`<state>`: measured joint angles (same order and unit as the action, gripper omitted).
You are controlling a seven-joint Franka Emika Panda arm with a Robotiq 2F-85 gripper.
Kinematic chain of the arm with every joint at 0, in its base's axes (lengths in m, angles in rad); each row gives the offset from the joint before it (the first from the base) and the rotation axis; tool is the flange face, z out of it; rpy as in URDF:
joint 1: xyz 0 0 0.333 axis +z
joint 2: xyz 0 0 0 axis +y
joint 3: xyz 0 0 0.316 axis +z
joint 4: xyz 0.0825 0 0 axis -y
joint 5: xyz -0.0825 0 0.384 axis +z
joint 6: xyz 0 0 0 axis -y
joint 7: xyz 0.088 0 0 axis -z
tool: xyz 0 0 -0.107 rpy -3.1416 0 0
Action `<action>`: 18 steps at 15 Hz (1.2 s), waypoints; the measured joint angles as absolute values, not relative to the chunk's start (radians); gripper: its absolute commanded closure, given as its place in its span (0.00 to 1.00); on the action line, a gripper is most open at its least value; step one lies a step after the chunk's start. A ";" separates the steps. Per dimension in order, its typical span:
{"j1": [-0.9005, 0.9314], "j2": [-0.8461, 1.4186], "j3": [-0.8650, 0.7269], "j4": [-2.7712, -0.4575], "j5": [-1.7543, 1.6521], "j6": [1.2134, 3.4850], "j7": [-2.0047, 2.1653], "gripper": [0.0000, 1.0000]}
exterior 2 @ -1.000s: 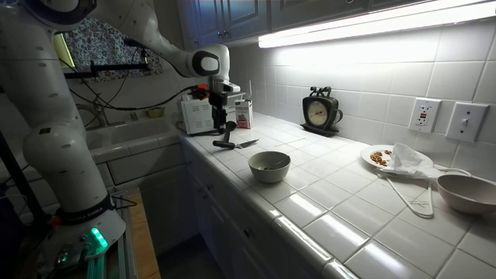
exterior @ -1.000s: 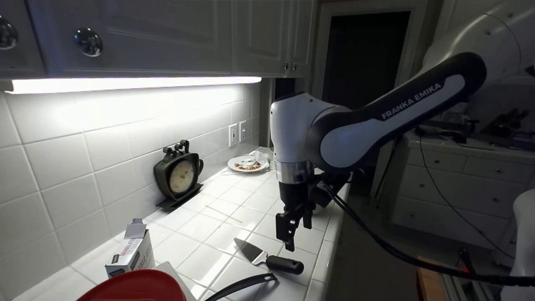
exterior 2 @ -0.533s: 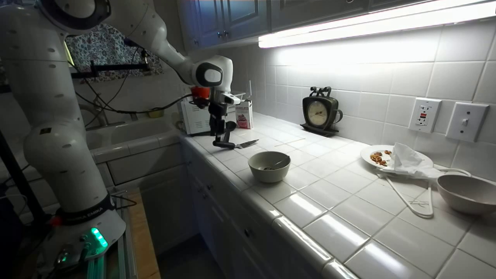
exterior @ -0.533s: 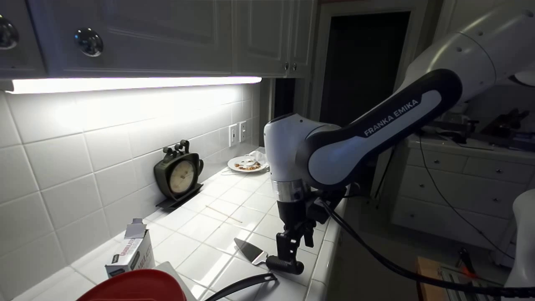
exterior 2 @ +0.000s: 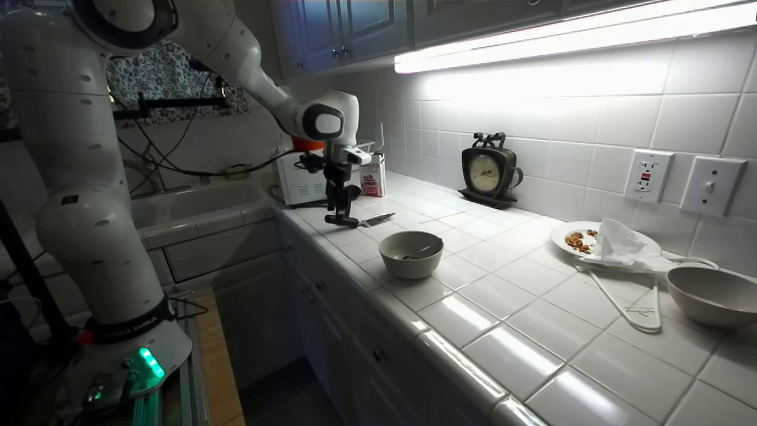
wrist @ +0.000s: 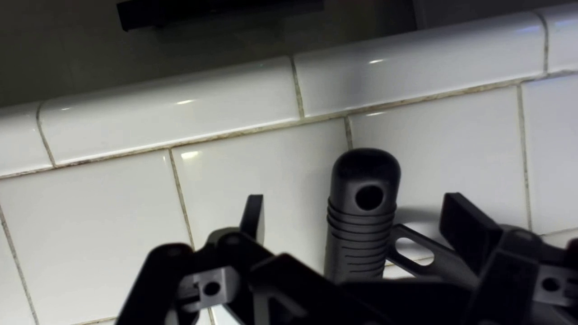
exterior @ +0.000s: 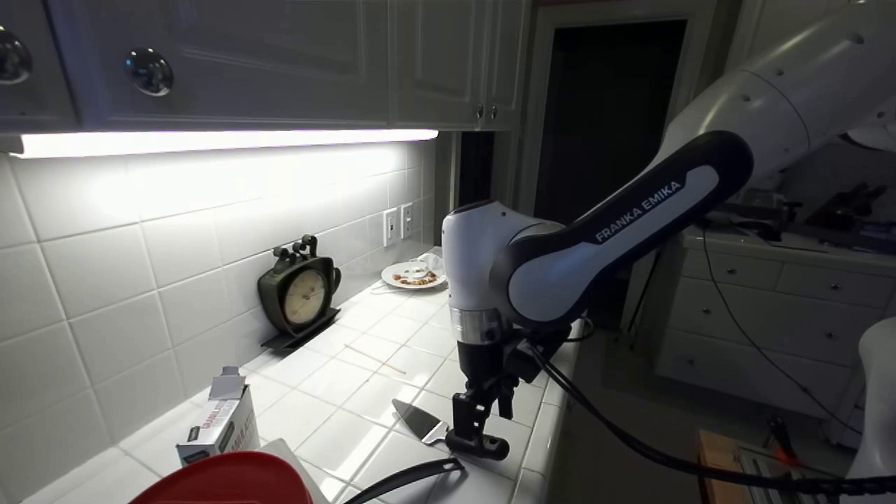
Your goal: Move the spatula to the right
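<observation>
Black and jointed, the pincer [wrist: 355, 214] hangs low over the short, ribbed black handle [wrist: 362, 225] of a small spatula [exterior: 423, 423] with a flat, silvery-grey wedge blade; the two fingers stand apart, one on each side of that handle, and strips of the white-tiled counter [wrist: 289, 194] show between them and it, so nothing is clamped. The spatula lies flat, its handle end near the rounded front edge, its blade pointing in toward the white-tiled wall [exterior: 185, 280]. Just beside it rests the slotted end of a longer, thinner black handle [exterior: 409, 474] that runs out of view. Farther along the counter, apart from the spatula, stands a pale grey-green bowl [exterior 2: 408, 267], and by the wall a dark, boxy scale or clock with a round dial [exterior 2: 488, 171]. As for progress, I judge the approach all but finished: the pincer looks lined up and low enough for a grasp. Closing on the handle, carrying or sliding the spatula rightward and letting go all seem to remain. Whose right is meant, I cannot tell, nor whether the longer handle will snag.
</observation>
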<state>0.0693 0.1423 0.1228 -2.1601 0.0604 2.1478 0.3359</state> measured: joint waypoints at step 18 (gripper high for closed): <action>0.109 0.134 0.088 -2.160 -0.109 2.086 0.403 0.84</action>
